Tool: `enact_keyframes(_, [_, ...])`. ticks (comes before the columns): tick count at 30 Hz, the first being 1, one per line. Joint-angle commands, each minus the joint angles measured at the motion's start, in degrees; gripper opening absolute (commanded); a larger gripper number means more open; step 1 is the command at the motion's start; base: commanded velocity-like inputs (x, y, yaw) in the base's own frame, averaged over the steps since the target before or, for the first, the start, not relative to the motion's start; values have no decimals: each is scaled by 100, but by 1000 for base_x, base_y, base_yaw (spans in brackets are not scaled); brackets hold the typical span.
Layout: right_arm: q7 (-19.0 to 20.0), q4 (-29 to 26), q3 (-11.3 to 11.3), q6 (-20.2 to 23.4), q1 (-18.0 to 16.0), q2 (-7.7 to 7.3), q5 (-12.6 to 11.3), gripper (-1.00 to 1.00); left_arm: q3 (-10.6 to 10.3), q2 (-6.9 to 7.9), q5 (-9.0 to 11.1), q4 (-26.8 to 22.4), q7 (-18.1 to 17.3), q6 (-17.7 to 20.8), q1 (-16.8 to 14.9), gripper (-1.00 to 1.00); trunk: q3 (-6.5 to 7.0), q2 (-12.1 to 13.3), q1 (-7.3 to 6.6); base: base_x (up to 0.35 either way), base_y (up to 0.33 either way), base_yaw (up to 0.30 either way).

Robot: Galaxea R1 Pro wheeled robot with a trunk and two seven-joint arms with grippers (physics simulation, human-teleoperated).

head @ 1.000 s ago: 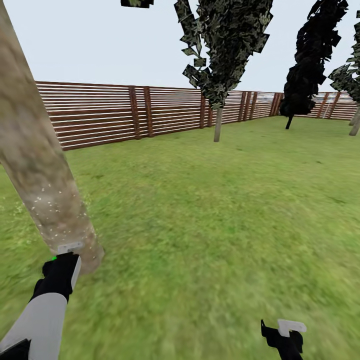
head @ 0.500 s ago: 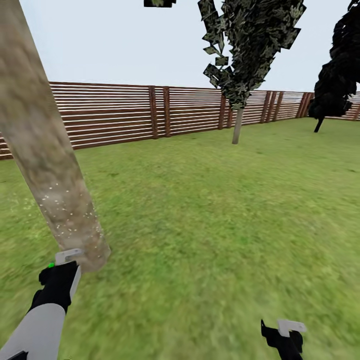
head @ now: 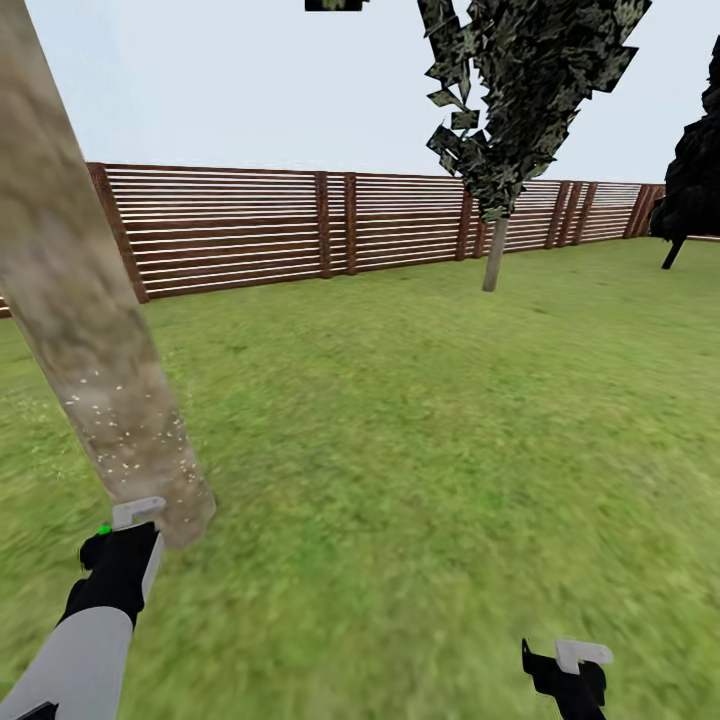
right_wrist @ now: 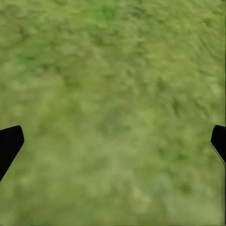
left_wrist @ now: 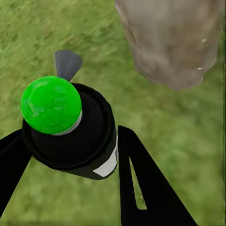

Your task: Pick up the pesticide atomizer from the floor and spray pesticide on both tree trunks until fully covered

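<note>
My left gripper (left_wrist: 70,155) clamps the pesticide atomizer (left_wrist: 70,127) just beside the speckled tree trunk (head: 100,340); my right gripper (right_wrist: 113,141) hangs wide open, empty, over lawn (head: 450,450)

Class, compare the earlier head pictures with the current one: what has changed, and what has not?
The whole view has shifted: fence and far tree slid rightward in the picture, so the camera turned left; the things themselves did not move. The left tool stays shut on the atomizer at the near trunk, whose base is speckled white. The right tool hangs open over grass as before.
</note>
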Motion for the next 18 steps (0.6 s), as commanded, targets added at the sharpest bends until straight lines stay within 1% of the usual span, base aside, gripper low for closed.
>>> enact_keyframes(1, [-26, -2, 50, -4, -2, 0, -28, 100, 6, -1, -53, -8, -4, 43, -4, -100, -5, -2, 1, 183, -235, 0])
enact_keyframes(7, [-26, -2, 48, -4, -2, 0, -29, 100, 32, 7, -61, -2, 4, 45, -2, -100, -5, -2, 1, 183, -235, 0])
enact_keyframes(9, [-27, -2, 48, -4, -2, 0, -29, 100, 39, 14, -54, 0, 67, 31, 85, -100, -5, -2, 1, 193, -230, 0])
enact_keyframes(12, [-27, -2, 48, -4, -2, 0, -28, 100, 47, 57, -46, -3, 359, -344, 207, -100, -5, -2, 1, 232, -201, 0])
enact_keyframes(14, [-26, -2, 48, -4, -2, 0, -26, 100, 43, 49, -39, -2, 428, -398, 231, -100, -5, -2, 1, 236, -181, 0])
enact_keyframes(18, [-27, -2, 49, -4, -2, 0, -29, 100, 30, -10, -17, 5, 460, -446, 333, -100, -5, -2, 1, 39, -30, 0])
